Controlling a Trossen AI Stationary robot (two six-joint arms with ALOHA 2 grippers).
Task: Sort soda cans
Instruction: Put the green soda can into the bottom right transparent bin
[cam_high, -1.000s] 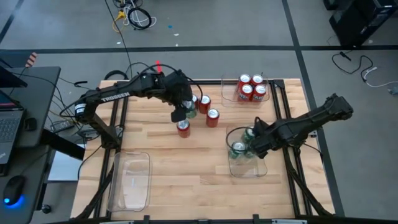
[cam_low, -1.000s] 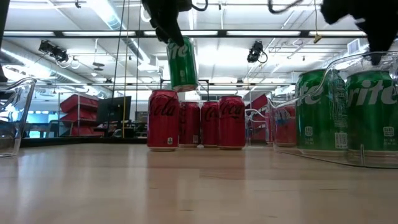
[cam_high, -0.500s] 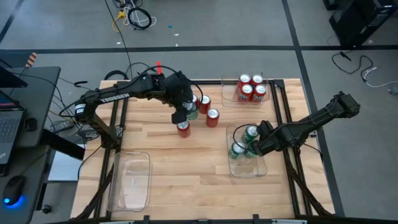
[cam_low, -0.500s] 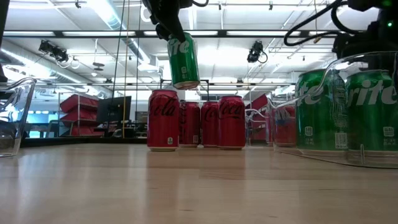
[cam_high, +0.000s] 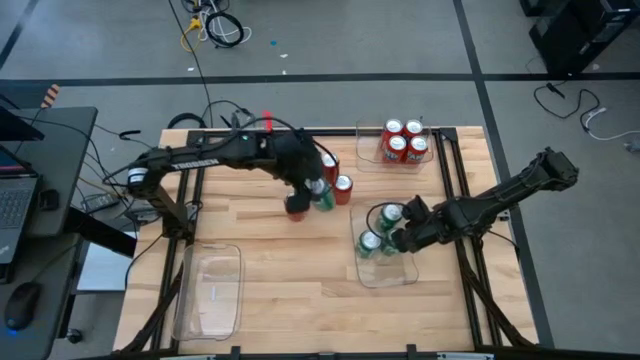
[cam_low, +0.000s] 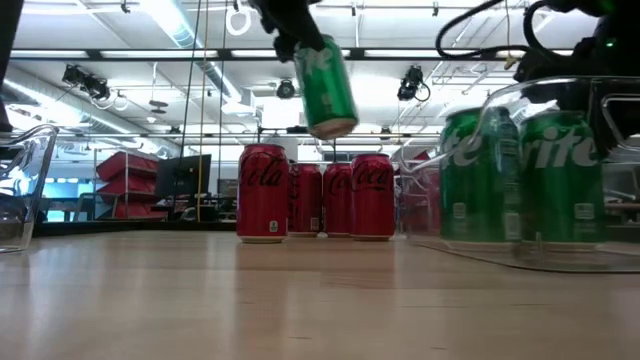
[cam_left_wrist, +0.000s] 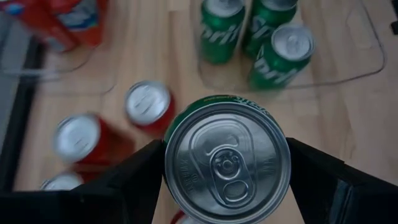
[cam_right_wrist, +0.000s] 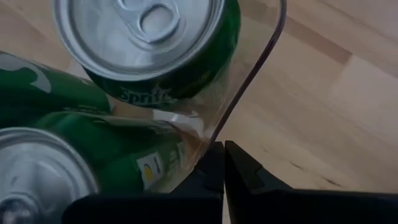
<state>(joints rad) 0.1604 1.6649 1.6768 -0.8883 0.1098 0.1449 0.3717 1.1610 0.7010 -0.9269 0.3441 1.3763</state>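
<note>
1. The left gripper (cam_left_wrist: 227, 171) is clasping a green cylindrical soda can (cam_left_wrist: 227, 162), lifted and tilted, above the loose red cans (cam_low: 262, 192).
2. Ahead, the clear plastic rectangular bin (cam_high: 366, 270) is holding three green cans (cam_left_wrist: 273, 55); a tilted release risks toppling.
3. The right gripper (cam_right_wrist: 224, 163), clenched, is touching the bin wall, possibly shifting it.

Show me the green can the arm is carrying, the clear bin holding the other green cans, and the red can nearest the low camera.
Carried green can (cam_low: 326, 85), low view, its side.
Clear bin (cam_high: 375, 277), high view, bare floor by its near edge.
Nearest red can (cam_low: 262, 193), low view, mid-body.
</note>
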